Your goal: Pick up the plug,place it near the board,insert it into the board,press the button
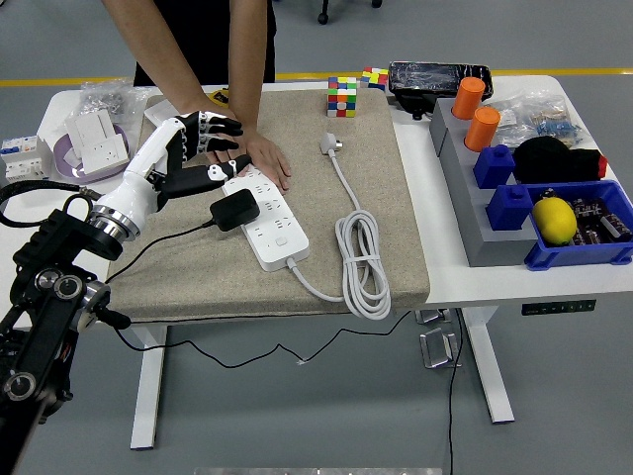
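Note:
The black plug [234,210] sits on the left side of the white power strip [279,236], which lies on the beige mat; its thin black cable trails left off the mat. My left hand [201,150], white with black fingertips, hovers just above and left of the plug with fingers spread, holding nothing. A person at the far side presses a hand [259,156] flat on the strip's far end. I cannot tell whether the plug's pins are fully in a socket.
The strip's own white cord [362,259] is coiled on the mat, ending in a white plug [329,144]. A colour cube [342,96] stands at the mat's back edge. A grey rack [473,188] with orange and blue pieces and a blue bin [584,247] are on the right.

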### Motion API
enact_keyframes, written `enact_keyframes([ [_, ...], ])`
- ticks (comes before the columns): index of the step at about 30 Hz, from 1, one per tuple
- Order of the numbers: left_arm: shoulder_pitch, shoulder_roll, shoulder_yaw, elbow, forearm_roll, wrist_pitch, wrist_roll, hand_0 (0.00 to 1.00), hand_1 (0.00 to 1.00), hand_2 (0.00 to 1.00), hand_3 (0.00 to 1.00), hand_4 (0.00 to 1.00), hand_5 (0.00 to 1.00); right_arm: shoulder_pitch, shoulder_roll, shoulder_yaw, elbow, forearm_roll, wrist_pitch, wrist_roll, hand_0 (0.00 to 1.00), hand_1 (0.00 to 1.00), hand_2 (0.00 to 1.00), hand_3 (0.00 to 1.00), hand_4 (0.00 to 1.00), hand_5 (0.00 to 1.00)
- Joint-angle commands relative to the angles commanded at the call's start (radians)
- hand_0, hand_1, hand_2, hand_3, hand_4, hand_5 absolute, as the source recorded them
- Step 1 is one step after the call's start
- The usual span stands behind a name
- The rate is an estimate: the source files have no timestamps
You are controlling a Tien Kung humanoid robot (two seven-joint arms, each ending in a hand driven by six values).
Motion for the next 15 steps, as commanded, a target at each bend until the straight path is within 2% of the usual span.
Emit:
enact_keyframes([
  [5, -0.008, -0.002, -0.014, 0.037, -0.208, 0.0, -0.001, 0.998, 0.998, 0.998, 0.996, 0.998, 0.456, -0.003, 0.001, -0.002, 0.0, -0.001, 0.0, 0.0, 0.882, 0.828, 0.806, 0.829, 0.998, 0.998],
  [10, -0.01, 0.005, -0.015, 0.044, -0.423, 0.001, 0.0, 0.998, 0.998, 0.998, 0.998, 0.998, 0.479, -0.005, 0.0, -0.006, 0.001, -0.001, 0.0, 0.0, 0.88, 0.828, 0.807, 0.829, 0.998, 0.998],
  [12, -0.014, 0.01, -0.011, 0.036, -0.402, 0.004, -0.002, 0.998, 0.998, 0.998, 0.998, 0.998, 0.477, -0.005, -0.002, -0.007, 0.001, -0.001, -0.001, -0.001, 0.881, 0.828, 0.807, 0.829, 0.998, 0.998],
  [15, -0.027, 0.022, 0.009, 0.025, -0.276, -0.006, -0.011, 0.998, 0.998, 0.998, 0.998, 0.998, 0.477, -0.006, -0.004, -0.009, 0.0, 0.0, -0.001, -0.002, 0.881, 0.828, 0.807, 0.829, 0.998, 0.998],
])
